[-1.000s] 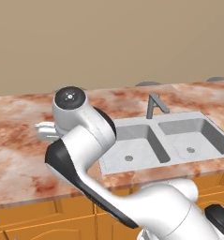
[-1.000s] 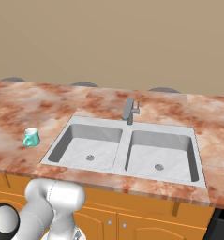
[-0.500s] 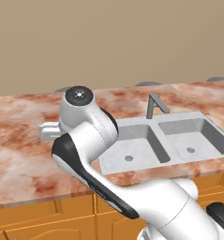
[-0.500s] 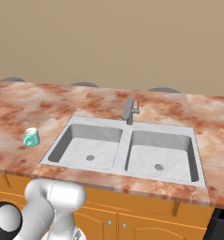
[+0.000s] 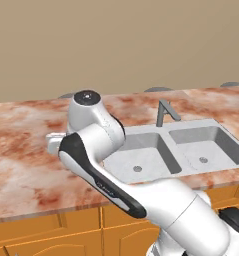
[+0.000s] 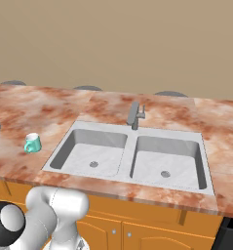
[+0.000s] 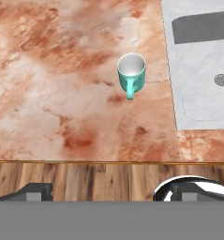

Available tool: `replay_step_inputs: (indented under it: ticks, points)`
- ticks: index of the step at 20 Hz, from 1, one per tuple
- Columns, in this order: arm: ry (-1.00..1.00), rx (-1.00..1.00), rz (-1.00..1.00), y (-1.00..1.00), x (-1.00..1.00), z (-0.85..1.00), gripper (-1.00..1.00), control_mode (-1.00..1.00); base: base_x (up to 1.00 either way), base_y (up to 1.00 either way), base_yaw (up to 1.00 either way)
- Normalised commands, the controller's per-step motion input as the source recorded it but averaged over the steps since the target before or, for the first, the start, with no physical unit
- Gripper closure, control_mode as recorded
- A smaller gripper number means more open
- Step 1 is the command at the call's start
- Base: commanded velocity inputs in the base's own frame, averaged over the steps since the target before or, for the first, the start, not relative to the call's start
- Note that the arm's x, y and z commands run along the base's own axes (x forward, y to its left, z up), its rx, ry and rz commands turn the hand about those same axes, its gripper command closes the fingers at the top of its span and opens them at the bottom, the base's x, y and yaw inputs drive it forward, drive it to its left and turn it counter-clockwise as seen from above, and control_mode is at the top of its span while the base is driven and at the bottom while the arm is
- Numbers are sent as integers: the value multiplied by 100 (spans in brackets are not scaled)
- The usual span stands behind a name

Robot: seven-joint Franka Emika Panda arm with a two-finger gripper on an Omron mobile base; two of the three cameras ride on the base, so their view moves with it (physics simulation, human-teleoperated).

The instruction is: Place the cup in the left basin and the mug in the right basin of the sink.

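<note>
The teal mug (image 7: 131, 72) stands upright on the marble counter, white inside showing, its handle pointing toward the counter's front edge. In the right base view the mug (image 6: 32, 142) sits just left of the sink (image 6: 129, 141). My gripper (image 7: 111, 192) hovers open and empty above the counter's front edge, well short of the mug, with one dark fingertip (image 7: 36, 191) at each side of the view's bottom. The left basin (image 6: 91, 152) and right basin (image 6: 166, 160) hold nothing. The left basin (image 7: 205, 70) lies right of the mug in the hand view. The cup is in view.
A grey faucet (image 6: 135, 114) rises behind the divider between the basins. My own arm (image 5: 93, 145) blocks the counter left of the sink in the left base view. Wooden cabinet fronts (image 7: 85, 180) run below the counter edge.
My arm's upper joint has drifted slightly right in the left base view, and a bit of my hand now shows at the right base view's left edge. The mug has not moved.
</note>
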Motion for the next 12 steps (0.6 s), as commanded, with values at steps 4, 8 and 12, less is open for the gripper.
replay_step_inputs:
  ticks: [4,8,12]
  points:
    - [10,0,0,0,14,-23,-100,-100,0,0,0]
    - [1,0,2,1,15,-30,-100,-100,0,0,0]
    - [0,0,3,0,12,-28,-100,-100,0,0,0]
